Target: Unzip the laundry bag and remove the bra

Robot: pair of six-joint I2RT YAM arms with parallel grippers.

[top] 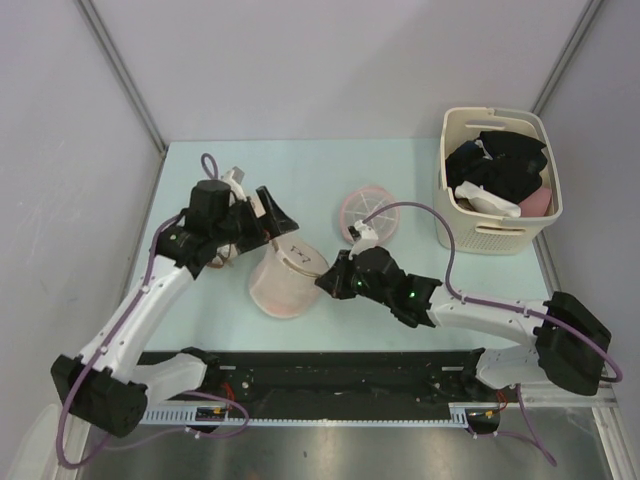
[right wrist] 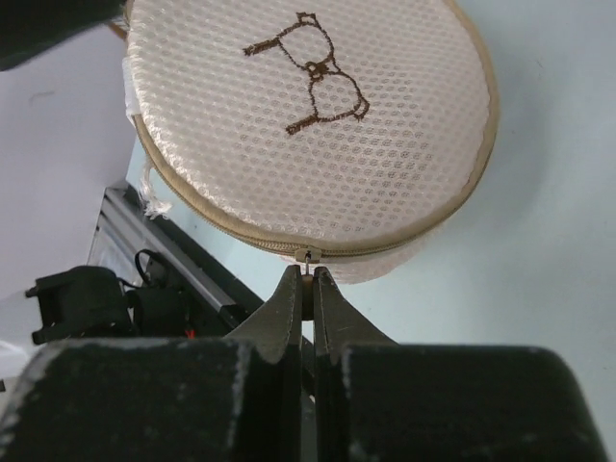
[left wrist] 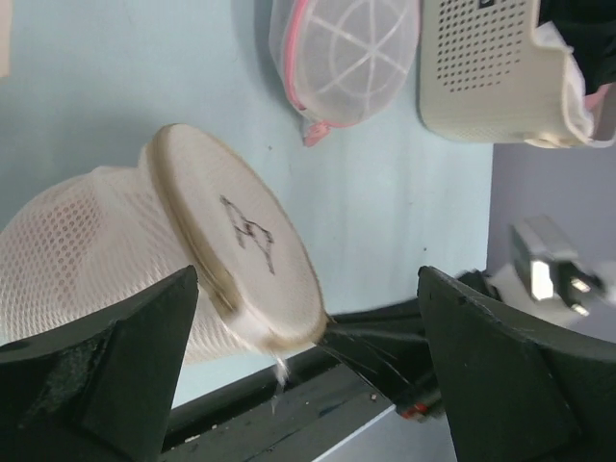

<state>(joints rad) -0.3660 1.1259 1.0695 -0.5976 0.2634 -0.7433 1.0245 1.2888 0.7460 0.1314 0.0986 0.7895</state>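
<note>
The laundry bag (top: 285, 285) is a cream mesh drum lying on its side mid-table, its round end with a small brown mark turned up and right (left wrist: 241, 241) (right wrist: 308, 125). My right gripper (top: 325, 282) (right wrist: 310, 279) is at the bag's right edge, shut on the small metal zipper pull (right wrist: 308, 258) on the tan zip. My left gripper (top: 258, 232) (left wrist: 308, 289) hovers over the bag's upper left. Its jaws stand wide open and hold nothing, and the bag's rim shows between them without touching. The bra is hidden from every view.
A flat pink disc with white spokes (top: 367, 213) (left wrist: 346, 53) lies behind the bag. A cream slotted basket (top: 500, 235) (left wrist: 481, 87) with black and white clothes stands at the back right. The black mounting rail (top: 330, 370) runs along the near edge.
</note>
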